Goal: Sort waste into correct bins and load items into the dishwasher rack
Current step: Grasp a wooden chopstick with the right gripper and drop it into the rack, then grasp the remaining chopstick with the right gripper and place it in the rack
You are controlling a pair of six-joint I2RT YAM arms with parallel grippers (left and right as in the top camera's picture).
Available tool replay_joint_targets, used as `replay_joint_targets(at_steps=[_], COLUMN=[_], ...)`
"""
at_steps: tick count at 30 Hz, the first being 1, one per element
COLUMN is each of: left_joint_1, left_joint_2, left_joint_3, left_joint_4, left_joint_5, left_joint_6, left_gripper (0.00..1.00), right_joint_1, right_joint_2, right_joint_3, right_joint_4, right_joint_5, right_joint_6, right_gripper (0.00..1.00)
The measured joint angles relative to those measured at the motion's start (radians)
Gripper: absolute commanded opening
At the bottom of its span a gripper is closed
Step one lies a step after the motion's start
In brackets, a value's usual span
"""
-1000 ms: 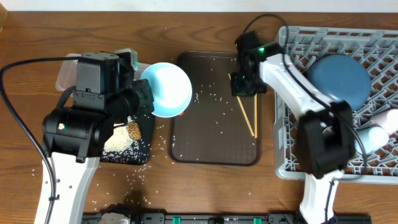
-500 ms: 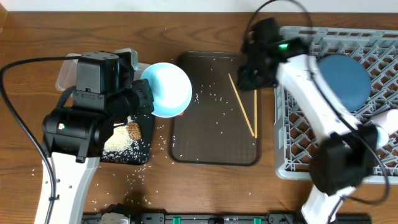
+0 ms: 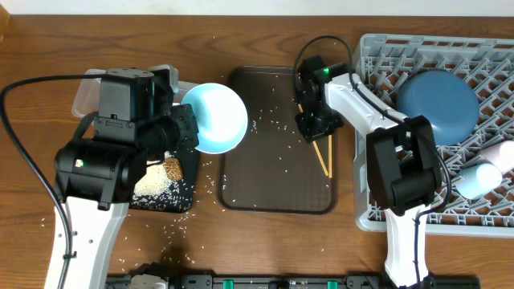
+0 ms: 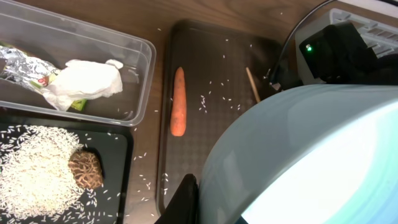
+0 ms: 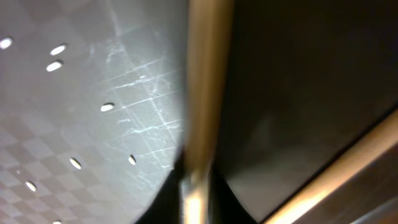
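1. The bowl (image 3: 215, 116) is gripped at its rim by the left tool (image 3: 191, 128). It is held tilted above the counter (image 3: 32, 48), between the black tray (image 3: 186, 172) and the brown tray (image 3: 277, 181).
2. The right tool (image 3: 313, 122) is lowered onto the middle of the chopsticks (image 3: 322, 154), which lie on the right side of the brown tray. It is nearly shut and closing; the wrist view is blurred, with one stick seen running up the middle.
3. The carrot (image 4: 178, 110) is seen lying on the left part of the brown tray.
4. The tissue (image 4: 87, 81) and wrapper (image 4: 22, 62) are in the clear tub (image 4: 140, 87), at far left.
5. The brown lump (image 4: 85, 169) is on the black tray, touching a heap of rice (image 4: 31, 177).
6. Loose grains are scattered over the brown tray and the counter.
7. The plate (image 3: 438, 104) is in the rack (image 3: 377, 60), at right; a pale cup (image 3: 478, 178) is lying by the rack's right edge.
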Motion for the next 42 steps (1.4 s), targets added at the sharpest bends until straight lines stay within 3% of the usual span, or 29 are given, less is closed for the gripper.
replay_joint_targets(at_steps=[9, 20, 29, 30, 34, 42], left_joint_1=[0.000, 0.000, 0.000, 0.000, 0.000, 0.000], left_joint_2=[0.000, 0.000, 0.000, 0.000, 0.000, 0.000], left_joint_3=[0.000, 0.000, 0.000, 0.000, 0.000, 0.000], left_joint_4=[0.000, 0.000, -0.002, -0.002, -0.002, -0.002], left_joint_5=[0.000, -0.007, -0.007, -0.007, -0.007, -0.008], left_joint_6=[0.000, 0.000, 0.000, 0.000, 0.000, 0.000], left_gripper=[0.06, 0.06, 0.07, 0.06, 0.06, 0.06], right_joint_1=[-0.018, -0.237, -0.376, -0.375, -0.373, -0.277], right_joint_2=[-0.045, -0.449, -0.398, -0.391, -0.382, -0.382], right_joint_3=[0.000, 0.047, -0.004, -0.015, -0.052, -0.053], right_joint_4=[-0.022, -0.068, -0.115, -0.114, -0.105, -0.081], right_joint_5=[-0.047, -0.086, -0.058, -0.049, -0.022, -0.041], right_joint_6=[0.034, 0.085, 0.090, 0.090, 0.092, 0.032], right_gripper=[0.01, 0.01, 0.01, 0.03, 0.33, 0.38])
